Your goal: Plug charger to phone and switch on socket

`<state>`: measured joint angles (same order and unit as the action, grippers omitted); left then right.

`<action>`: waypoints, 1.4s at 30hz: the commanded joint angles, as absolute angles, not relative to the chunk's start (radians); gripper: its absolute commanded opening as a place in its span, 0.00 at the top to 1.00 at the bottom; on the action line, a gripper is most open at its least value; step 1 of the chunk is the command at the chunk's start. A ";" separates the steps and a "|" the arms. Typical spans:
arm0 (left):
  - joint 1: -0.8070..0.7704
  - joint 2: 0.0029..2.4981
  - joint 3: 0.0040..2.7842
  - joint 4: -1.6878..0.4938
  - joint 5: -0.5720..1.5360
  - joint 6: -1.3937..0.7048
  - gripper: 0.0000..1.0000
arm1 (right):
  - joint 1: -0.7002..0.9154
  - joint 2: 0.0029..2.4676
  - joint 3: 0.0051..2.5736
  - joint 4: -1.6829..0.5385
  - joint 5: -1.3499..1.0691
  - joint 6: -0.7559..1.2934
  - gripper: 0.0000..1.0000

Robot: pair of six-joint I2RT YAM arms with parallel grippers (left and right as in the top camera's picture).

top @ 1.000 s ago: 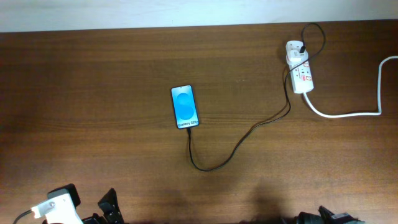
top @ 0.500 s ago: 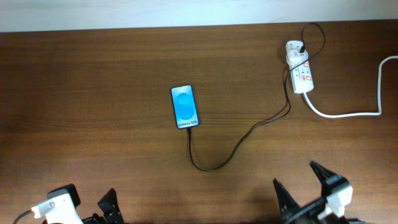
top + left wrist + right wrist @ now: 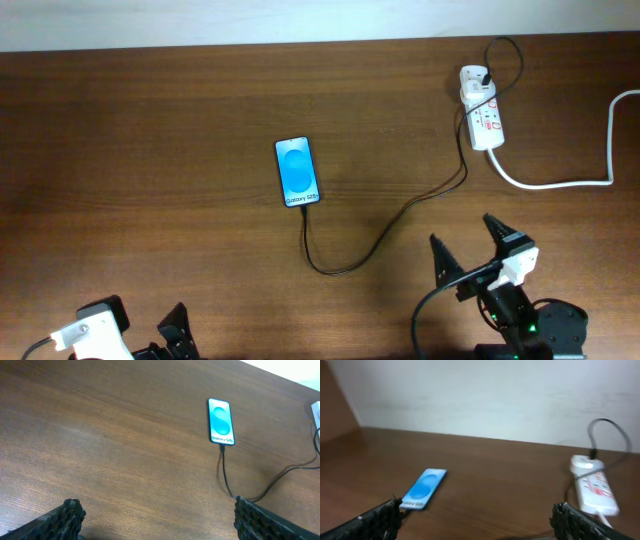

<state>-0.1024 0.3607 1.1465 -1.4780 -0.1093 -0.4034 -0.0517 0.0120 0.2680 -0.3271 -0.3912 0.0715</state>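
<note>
**Black fingers over brown wood: right arm arrives, nothing held**

Right gripper [image 3: 463,231]: jaws spread wide and empty. A second ago it was barely at the bottom edge of the overhead view. It has since come down into view and moved forward, and it now hangs over bare tabletop [image 3: 150,150], near the slack bend of the charger [image 3: 330,272].

Left gripper [image 3: 157,517]: also spread wide and empty, parked at the near left edge. It has not moved.

Charger: thin black cable. One end meets the lower edge of the phone [image 3: 298,171]. Whether the tip is fully seated cannot be told. The cable loops toward the robot, then runs up right to the socket [image 3: 484,115].

Phone: flat at mid-table, blue screen lit, unmoved.

Socket: white strip at the far right, well apart from both grippers, with its thick white cord [image 3: 560,184] trailing off right.

Assessment: the right arm's advance probably starts a reach toward the socket switch. The switch's position is unreadable.
</note>
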 commanded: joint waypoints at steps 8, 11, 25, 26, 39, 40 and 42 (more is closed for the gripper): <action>-0.102 0.358 1.147 -1.478 -0.120 -0.391 0.01 | -0.027 0.005 0.111 -0.059 -0.193 0.159 0.02; -0.102 0.358 1.147 -1.478 -0.120 -0.391 0.01 | -0.027 0.005 0.086 -0.057 -0.170 0.159 0.02; -0.102 0.358 1.147 -1.478 -0.120 -0.391 0.01 | -0.042 0.005 0.006 -0.074 -0.074 0.159 0.02; -0.102 0.358 1.147 -1.478 -0.120 -0.391 0.00 | -0.047 0.005 0.006 -0.074 -0.076 0.159 0.02; -0.102 0.358 1.147 -1.478 -0.120 -0.392 0.01 | -0.047 0.005 0.006 -0.075 -0.057 0.159 0.02; -0.102 0.358 1.147 -1.478 -0.120 -0.391 0.01 | -0.047 0.005 0.006 -0.075 -0.049 0.159 0.02; -0.102 0.358 1.147 -1.478 -0.120 -0.391 0.01 | -0.047 0.005 0.006 -0.075 -0.047 0.158 0.02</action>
<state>-0.1024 0.3607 1.1465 -1.4780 -0.1097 -0.4034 -0.0422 0.0120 0.0109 -0.0669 -0.0746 0.1543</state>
